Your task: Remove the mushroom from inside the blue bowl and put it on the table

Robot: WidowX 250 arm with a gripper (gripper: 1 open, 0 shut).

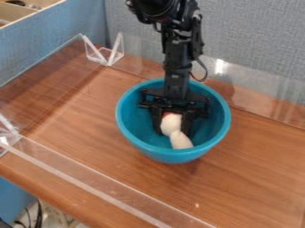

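From my remote station I watch the black claw point(174, 106) hang straight down inside the blue bowl point(173, 124), its two fingers point(148, 101) spread to either side of the mushroom point(177, 131). The mushroom lies on the bowl's floor, its cream stem pointing toward the near side and its upper end tucked between the fingers; I cannot tell whether the claw actually grips it or only brackets it. Only a bit of the red cap shows. The bowl sits on the brown wood-grain bench point(71, 107), right of centre, well apart from the low clear acrylic wall point(71, 174) along the near edge. A second clear wall point(42, 58) runs up the left side. Behind the bench stands a blue-grey fabric panel point(251, 36), and the arm point(177, 40) rises in front of it.
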